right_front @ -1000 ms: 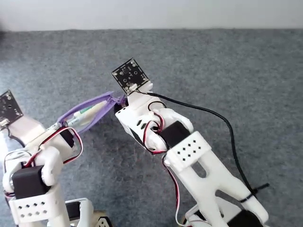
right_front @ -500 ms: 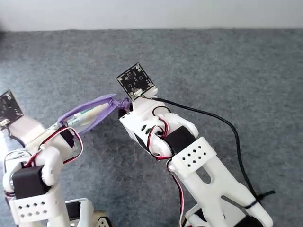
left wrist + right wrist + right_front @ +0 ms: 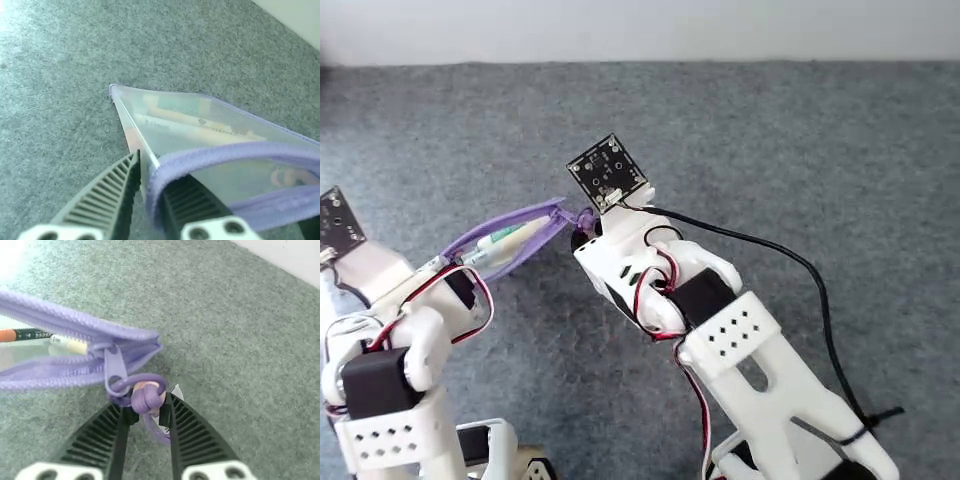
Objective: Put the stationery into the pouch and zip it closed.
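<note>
The right tool (image 3: 146, 405) is pinched on the knotted purple cord (image 3: 147, 396) that hangs from the zip slider (image 3: 114, 367), at one end of the clear plastic pouch with a purple zip band (image 3: 210, 125). The left tool (image 3: 147, 172) nips the pouch's opposite end by its edge, so the pouch stretches between the two over the grey carpeted desk (image 3: 800, 150). The zip gapes open along its length, and pens (image 3: 30, 334) lie inside

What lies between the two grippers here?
The translucent purple-edged zip pouch with pens inside, seen in the high view: the left gripper clamps one end, the right gripper pinches its purple zipper pull.
</note>
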`<action>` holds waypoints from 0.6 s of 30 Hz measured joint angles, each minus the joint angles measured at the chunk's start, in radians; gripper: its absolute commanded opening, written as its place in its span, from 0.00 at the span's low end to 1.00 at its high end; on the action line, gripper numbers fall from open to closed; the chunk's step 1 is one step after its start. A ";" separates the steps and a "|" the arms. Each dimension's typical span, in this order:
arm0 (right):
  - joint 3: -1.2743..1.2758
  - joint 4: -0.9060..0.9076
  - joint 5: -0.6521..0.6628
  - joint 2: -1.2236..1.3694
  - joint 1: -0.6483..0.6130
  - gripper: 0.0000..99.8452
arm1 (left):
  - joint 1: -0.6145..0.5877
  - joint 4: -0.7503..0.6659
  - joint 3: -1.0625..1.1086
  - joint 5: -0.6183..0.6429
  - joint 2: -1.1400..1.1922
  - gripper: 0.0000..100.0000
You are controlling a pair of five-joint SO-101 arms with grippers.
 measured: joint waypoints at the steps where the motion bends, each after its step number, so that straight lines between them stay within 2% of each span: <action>1: 0.000 0.000 0.000 -0.014 0.000 0.01 | 0.000 0.012 -0.014 0.000 0.000 0.15; 5: 0.000 0.000 0.000 -0.044 0.002 0.01 | -0.003 0.066 -0.072 0.000 -0.003 0.21; 11: 0.000 0.005 0.000 -0.086 0.002 0.01 | -0.003 0.107 -0.092 0.054 -0.002 0.21; 18: 0.000 0.092 0.003 -0.161 0.002 0.01 | 0.000 0.112 -0.092 0.058 -0.002 0.21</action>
